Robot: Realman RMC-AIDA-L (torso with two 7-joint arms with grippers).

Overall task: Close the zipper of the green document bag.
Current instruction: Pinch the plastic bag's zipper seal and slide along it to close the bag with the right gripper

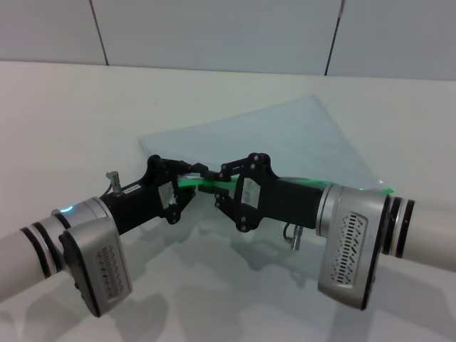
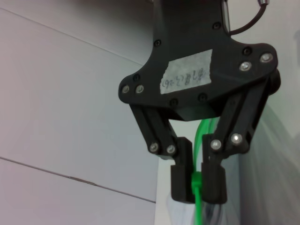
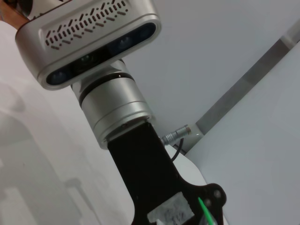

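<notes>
The green document bag [image 1: 285, 135] lies flat on the white table, a pale translucent pouch. Its zipper [image 1: 187, 182], a bright green strip, runs along the edge nearest me and lifts between my two grippers. My left gripper [image 1: 198, 172] comes in from the left, its fingers together at that strip. My right gripper [image 1: 219, 184] faces it from the right. In the left wrist view the left gripper is shut, with the small green slider [image 2: 197, 179] pinched between its pads. In the right wrist view a bit of the zipper [image 3: 206, 213] shows beside the left arm [image 3: 117, 112].
The bag's far end of the green strip [image 1: 385, 190] peeks out behind my right wrist. A grey panelled wall [image 1: 214, 28] rises behind the white table [image 1: 64, 121]. A cable plug [image 1: 293, 239] hangs under the right arm.
</notes>
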